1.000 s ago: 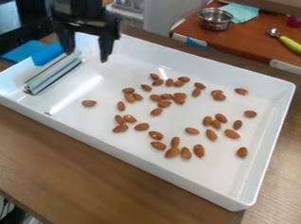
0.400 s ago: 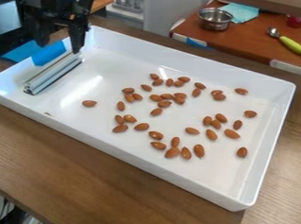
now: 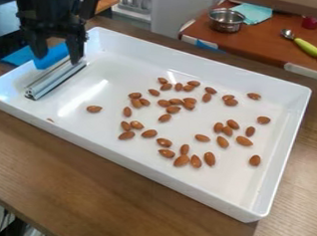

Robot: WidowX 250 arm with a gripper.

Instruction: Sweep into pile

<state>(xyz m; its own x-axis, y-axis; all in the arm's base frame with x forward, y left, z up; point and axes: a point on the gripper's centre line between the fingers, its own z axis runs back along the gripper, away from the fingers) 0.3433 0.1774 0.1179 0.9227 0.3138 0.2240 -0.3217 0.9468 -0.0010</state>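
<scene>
At the upper left, the black gripper (image 3: pixel 58 59) hangs open, its two fingertips on either side of the blue handle (image 3: pixel 52 56) of a sweeping tool. The tool's long grey metal bar (image 3: pixel 56 78) lies along the left end of the white tray (image 3: pixel 204 191). Brown almonds (image 3: pixel 173 110) are scattered over the middle and right of the tray, with a lone almond (image 3: pixel 93 108) nearer the bar. Part of the handle is hidden behind the gripper.
The tray's raised walls surround the almonds on the wooden table (image 3: pixel 117 197). Behind, an orange-brown table (image 3: pixel 263 44) holds a metal pot (image 3: pixel 226 21), a teal cloth (image 3: pixel 252 13) and a green-handled spoon (image 3: pixel 308 47).
The gripper has moved left from above the tray's back left part, then slightly lower, to the blue handle. The tool and almonds have stayed in place.
</scene>
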